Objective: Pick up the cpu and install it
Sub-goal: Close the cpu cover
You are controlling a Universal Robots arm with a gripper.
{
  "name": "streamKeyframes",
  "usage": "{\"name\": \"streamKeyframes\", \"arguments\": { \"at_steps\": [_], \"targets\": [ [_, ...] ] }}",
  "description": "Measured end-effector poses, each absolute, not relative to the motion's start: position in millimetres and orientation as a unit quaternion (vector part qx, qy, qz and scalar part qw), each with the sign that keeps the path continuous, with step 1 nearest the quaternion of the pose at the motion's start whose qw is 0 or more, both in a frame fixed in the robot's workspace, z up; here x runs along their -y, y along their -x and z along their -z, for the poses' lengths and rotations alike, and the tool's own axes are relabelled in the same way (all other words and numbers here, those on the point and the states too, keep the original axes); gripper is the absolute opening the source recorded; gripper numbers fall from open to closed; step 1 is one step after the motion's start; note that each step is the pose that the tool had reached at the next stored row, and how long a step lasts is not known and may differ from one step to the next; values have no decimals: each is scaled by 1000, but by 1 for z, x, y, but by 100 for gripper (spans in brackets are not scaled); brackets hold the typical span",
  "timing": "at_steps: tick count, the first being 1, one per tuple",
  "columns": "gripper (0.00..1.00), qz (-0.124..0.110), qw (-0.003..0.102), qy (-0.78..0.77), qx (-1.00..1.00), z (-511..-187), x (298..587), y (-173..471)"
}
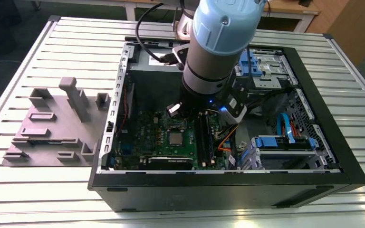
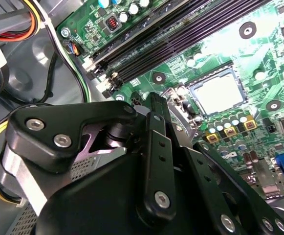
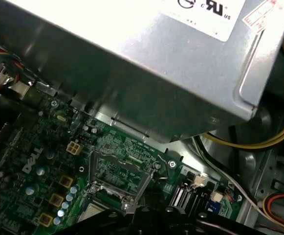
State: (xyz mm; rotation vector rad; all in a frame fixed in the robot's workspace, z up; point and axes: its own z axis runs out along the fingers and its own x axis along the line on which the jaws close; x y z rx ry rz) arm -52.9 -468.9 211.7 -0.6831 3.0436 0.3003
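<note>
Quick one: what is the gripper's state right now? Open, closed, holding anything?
Gripper: closed, holding nothing; the cpu lies in the socket, apart from it.

**Inspector:** Exterior view?
**Recorder:** High, angled down on the open case [image 1: 220, 183] and table [image 1: 43, 61], from well back.
**Inspector:** Wrist views?
**Recorder:** Both close over the motherboard [image 3: 39, 147], at a slant, from different angles; both take in the socket [image 2: 194, 92].

White lettering [image 3: 34, 165] marks the motherboard [image 3: 117, 144], a printed label [image 3: 205, 12] (partly cropped) the power-supply box [image 3: 132, 73].
</note>
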Motion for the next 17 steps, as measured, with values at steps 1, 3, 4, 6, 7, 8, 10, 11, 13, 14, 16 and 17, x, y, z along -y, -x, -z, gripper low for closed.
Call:
{"name": "streamKeyframes", "arguments": {
  "at_steps": [1,3,4,6,7,8,10,11,13,14,16,17],
  "targets": [
    [10,-96,4,218,-971,-212,470,53],
    [10,-96,4,218,-971,-212,471,53],
    [10,-96,4,218,-971,-213,472,53],
    [10,-96,4,218,-971,-213,473,53],
    [10,-96,4,218,-971,-213,474,53],
    [10,-96,4,218,-971,-213,474,53],
    [10,-96,4,218,-971,-213,476,53],
    [10,-96,4,218,-971,-213,477,53],
    [10,-96,4,218,-971,-213,478,53],
    [10,-96,4,218,-971,-213,479,52],
    [10,-96,4,218,-971,-213,480,52],
    [10,-96,4,218,-971,-213,481,52]
  ]
}}
